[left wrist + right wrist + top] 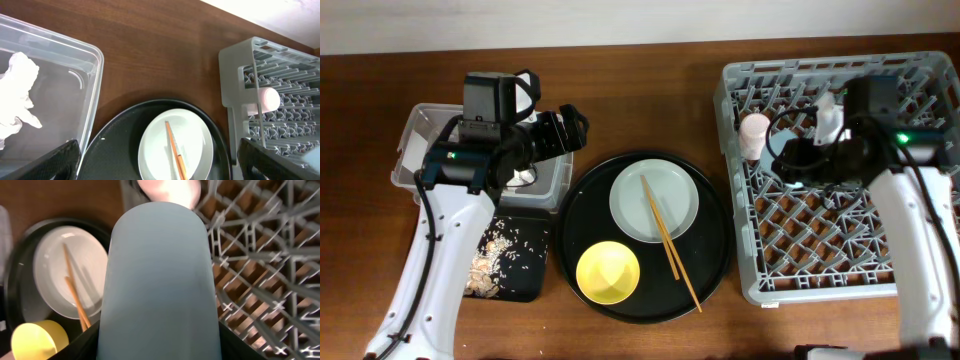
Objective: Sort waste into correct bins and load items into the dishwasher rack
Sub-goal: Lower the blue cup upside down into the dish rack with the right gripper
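Clear tub (410, 135): sitting at upper left on the surface, with the tissue (17, 95) lying inside.
Left pincer (565, 130): hovering over the tub, fingers spread apart, gripping nothing (a low swing could be clipping the tub wall).
Plate (630, 210): waiting mid-frame with the chopsticks (665, 235) lying loose across it; tilting it risks sending them rolling.
Right pincer (160, 347): clamping the blue cup (160, 280) above the rack (920, 75), upper right.
Risk: the blue cup is hanging near the pink cup (755, 135); lowering off-line could be knocking it or catching a peg.
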Available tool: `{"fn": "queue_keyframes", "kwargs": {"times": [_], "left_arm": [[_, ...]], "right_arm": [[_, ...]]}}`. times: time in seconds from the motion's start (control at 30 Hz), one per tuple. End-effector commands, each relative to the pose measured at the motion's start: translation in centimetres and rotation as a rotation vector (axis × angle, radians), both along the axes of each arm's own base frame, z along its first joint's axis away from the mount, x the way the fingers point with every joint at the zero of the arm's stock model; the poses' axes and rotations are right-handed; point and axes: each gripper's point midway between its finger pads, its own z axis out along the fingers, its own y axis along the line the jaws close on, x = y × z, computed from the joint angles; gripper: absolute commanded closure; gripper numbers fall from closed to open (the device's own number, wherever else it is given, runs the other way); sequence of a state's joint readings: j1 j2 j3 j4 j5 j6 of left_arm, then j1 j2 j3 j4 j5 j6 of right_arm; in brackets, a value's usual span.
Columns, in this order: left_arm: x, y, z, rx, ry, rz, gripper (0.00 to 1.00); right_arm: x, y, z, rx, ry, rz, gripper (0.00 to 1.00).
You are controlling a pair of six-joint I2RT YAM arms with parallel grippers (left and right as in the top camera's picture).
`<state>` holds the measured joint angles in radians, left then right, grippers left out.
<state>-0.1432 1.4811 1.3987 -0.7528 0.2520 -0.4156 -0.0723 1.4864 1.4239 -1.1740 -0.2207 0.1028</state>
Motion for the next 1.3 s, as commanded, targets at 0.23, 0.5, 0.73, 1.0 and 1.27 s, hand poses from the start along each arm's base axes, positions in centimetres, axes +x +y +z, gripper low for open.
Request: {"fn": "queue_keyframes", "kwargs": {"times": [0.23,0.5,0.73,1.0,1.27], "left_arm": [[0.1,0.4,0.0,0.016,-0.004,0.010,0.01],[0.1,0.4,0.0,0.016,-0.004,0.010,0.01],[0.1,0.4,0.0,0.016,-0.004,0.010,0.01],[0.1,0.4,0.0,0.016,-0.004,0.010,0.01],[0.1,0.4,0.0,0.016,-0.004,0.010,0.01]], "right_arm": [[-1.0,-0.7,-3.6,-0.029,0.150,-0.022,0.52],[-1.2,-1.7,-3.8,-0.088,0.161,-0.037,0.52],[-0.8,-1.6,-5.8,-0.080,0.166,-0.035,0.52],[-0.4,-1.1,-6.2,-0.052,0.163,-0.028,0.41],[0.6,-1.1,-3.6,-0.049,0.117,-0.027,0.20]]}}
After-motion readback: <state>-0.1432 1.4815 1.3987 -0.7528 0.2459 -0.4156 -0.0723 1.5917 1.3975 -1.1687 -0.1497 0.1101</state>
